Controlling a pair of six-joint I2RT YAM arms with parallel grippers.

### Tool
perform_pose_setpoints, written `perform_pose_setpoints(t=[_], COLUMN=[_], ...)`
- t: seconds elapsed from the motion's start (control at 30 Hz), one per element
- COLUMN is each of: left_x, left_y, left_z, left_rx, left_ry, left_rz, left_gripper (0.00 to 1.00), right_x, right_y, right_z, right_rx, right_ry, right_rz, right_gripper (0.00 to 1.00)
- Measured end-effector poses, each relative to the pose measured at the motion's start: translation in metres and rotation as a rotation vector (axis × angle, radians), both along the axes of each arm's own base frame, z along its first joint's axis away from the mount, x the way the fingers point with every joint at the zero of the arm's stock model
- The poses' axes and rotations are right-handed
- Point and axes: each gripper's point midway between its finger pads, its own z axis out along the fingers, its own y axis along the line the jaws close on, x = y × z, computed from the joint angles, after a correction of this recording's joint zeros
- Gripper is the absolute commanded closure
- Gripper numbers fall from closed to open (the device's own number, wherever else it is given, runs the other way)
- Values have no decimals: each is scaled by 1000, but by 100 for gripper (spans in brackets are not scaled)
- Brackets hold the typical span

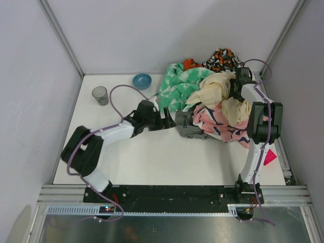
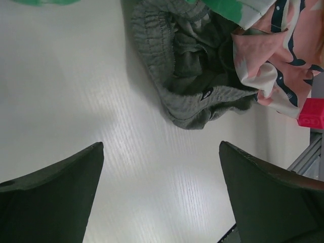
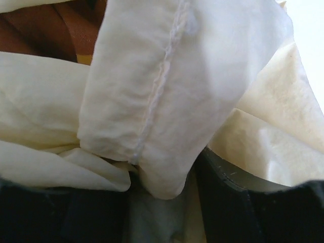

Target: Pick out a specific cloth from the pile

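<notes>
The cloth [image 1: 188, 129] is lying on the table [image 1: 152, 157] at the near-left foot of the pile [image 1: 212, 96], its far part tucking under the pink cloth [image 1: 223, 126], so nothing is picked out yet. The left gripper [image 1: 171, 121] is hovering just beside it, fingers spread wide and holding nothing; grasping it and pulling it free are the steps remaining. The right gripper [image 1: 236, 91] is pinching a fold of the cream cloth [image 1: 215, 90] on top of the pile. The cloth's exposed part is bunching up, its ribbed edge facing the left gripper. Its long axis is seemingly running left to right into the pile, though the buried part is hiding the rest
</notes>
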Motion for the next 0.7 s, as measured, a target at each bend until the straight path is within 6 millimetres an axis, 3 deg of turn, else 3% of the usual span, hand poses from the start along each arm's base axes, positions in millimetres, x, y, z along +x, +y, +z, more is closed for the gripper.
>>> perform_pose_setpoints(t=[0.1,0.17,0.27,0.33,0.43,0.5,0.6,0.7], left_x=[8,15,22,23,24,26,22,16], left_y=[-21,-34,-46,-53,-62,-71,-87,-102], left_z=[-12,-19,-32,-42,-55,-53,-52,-55], left_rx=[25,49,79,92,107,101,96,94], left_ry=[12,9,13,29,52,42,34,41], left_rz=[-34,-48,-58,-69,-85,-96,-128,-161], left_gripper=[1,0,0,2,7,12,26,49], right_x=[-3,-5,-12,-21,-40,-57,-87,-111], right_y=[-1,0,1,2,5,7,11,17], right_z=[2,8,33,63,123,161,212,238], right_rx=[5,5,1,0,0,3,20,48], right_ry=[7,2,-29,-80,-207,-301,-441,-520], right_rz=[3,9,24,31,38,38,32,39], right_gripper=[28,14,3,1,1,1,1,1])
